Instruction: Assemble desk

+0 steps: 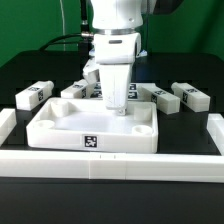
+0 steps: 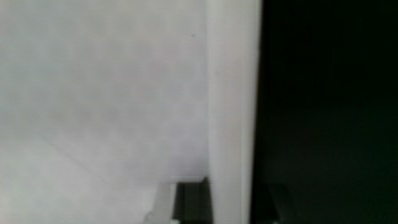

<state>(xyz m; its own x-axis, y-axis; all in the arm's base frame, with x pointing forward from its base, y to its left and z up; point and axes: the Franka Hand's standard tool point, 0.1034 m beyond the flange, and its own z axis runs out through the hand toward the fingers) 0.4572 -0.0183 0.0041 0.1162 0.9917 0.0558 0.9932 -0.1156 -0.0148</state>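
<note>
1. the fingers (image 2: 191, 205) of the gripper (image 1: 117, 108) are pressed close together. they seem to pinch the thin rear wall of the desk top (image 1: 70, 128), which runs between them as a pale strip in the wrist view.
2. the desk top lies flat in the lower middle of the exterior view, with its tagged front wall toward the camera. the gripper stands at its far edge, a little right of centre.
3. handling, by judgement: stiff, light moulded plastic, smooth and probably slippery. the upright walls are the only thin places to grip. a pinch on one wall, off centre, may let the tray tilt or swivel, so a slide or a slow lift looks safer.
4. the loose legs (image 1: 35, 95) lie just behind the top, some toward the exterior view's left and some toward its right, apart from the fingers.
5. the table (image 1: 30, 195) is flat, black and matte.
6. the border rail (image 1: 120, 165) fences the front and both sides and sits just before the top. that leaves little room forward and more toward the back.
</note>
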